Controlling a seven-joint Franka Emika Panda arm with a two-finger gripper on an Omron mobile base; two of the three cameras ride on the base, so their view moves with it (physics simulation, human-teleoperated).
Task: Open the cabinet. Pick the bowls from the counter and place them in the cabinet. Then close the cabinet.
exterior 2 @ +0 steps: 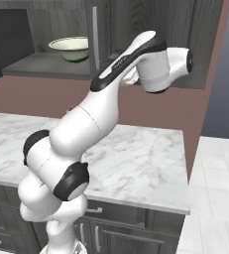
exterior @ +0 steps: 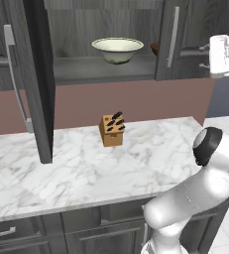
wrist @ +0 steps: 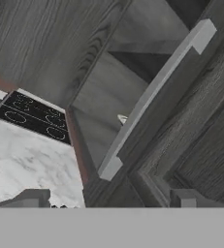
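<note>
Left base view: the cabinet [exterior: 106,64] stands open across the upper part of the frame; its left door [exterior: 34,79] is swung out toward the camera at the left, edge-on, with a long silver handle [exterior: 14,74] on its outer face; the right door [exterior: 173,39] at upper right is closed, its own bar handle [exterior: 173,37] facing forward. 1 cream-white bowl [exterior: 117,49] with a darker rim sits upright on the cabinet shelf at upper centre; a small dark brown shape [exterior: 154,48] just right of it, at the edge of the right door, may be the second bowl, but too little of it shows to confirm. The counter [exterior: 86,168] of white veined marble fills the middle band of the frame; a tan knife block [exterior: 111,130] stands on it near centre, well apart from the doors. The robot's white wrist sits at the upper right edge, level with the right door. Right base view: the cream-white bowl [exterior 2: 71,48] appears at upper left on the shelf; the arm reaches up across the centre toward the right door. Hand view: the gripper [wrist: 106,201] shows 2 fingertips low in the frame, spread wide with nothing between them; the right door's silver handle [wrist: 154,97] runs diagonally across the centre, just beyond the tips and not touching them; marble counter [wrist: 26,164] lies at lower left.
</note>
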